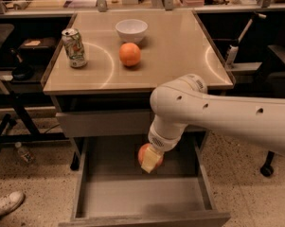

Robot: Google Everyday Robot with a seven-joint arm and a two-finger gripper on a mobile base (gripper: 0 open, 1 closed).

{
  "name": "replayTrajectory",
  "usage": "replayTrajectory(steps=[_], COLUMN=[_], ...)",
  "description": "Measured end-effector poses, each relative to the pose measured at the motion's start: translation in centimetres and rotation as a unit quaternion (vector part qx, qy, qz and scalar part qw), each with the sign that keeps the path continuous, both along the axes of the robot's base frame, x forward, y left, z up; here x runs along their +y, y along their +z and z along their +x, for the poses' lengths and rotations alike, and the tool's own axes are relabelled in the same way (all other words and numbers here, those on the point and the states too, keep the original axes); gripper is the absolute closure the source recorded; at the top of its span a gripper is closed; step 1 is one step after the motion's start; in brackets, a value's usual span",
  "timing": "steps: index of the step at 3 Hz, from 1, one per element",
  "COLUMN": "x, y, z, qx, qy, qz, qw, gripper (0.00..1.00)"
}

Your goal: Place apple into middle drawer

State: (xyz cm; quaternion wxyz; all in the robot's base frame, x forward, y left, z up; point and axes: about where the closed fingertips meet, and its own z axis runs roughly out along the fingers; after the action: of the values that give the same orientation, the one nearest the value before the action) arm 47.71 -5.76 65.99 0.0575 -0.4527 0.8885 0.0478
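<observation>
Item 1, wide grey rectangular middle drawer (137, 195): pulled out at 6 o'clock; you have the opening done.
Item 2, white robot arm (218, 112): reaches in from 3 o'clock.
Item 3, pincer (152, 161): hangs over the drawer's rear half, closed round item 4.
Item 4, round red apple with yellowish patches (144, 154): held clear above the drawer floor, not yet released.
Left for you, I judge: lower, let go.

High front view down; tool (151, 161) with apple (143, 153) over middle drawer (132, 196)
</observation>
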Motion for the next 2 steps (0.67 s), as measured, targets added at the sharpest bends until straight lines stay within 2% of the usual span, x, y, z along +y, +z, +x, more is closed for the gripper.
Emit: replayTrajectory(steps=[1,2], x=[0.74,0.74], y=[-3.70,-3.73], z=[0.11,0.11], qx=[0.011,0.011], qy=[-0.026,-0.026], qz=[-0.007,-0.007], qw=[0.9996,0.9996], gripper=[1.00,1.00])
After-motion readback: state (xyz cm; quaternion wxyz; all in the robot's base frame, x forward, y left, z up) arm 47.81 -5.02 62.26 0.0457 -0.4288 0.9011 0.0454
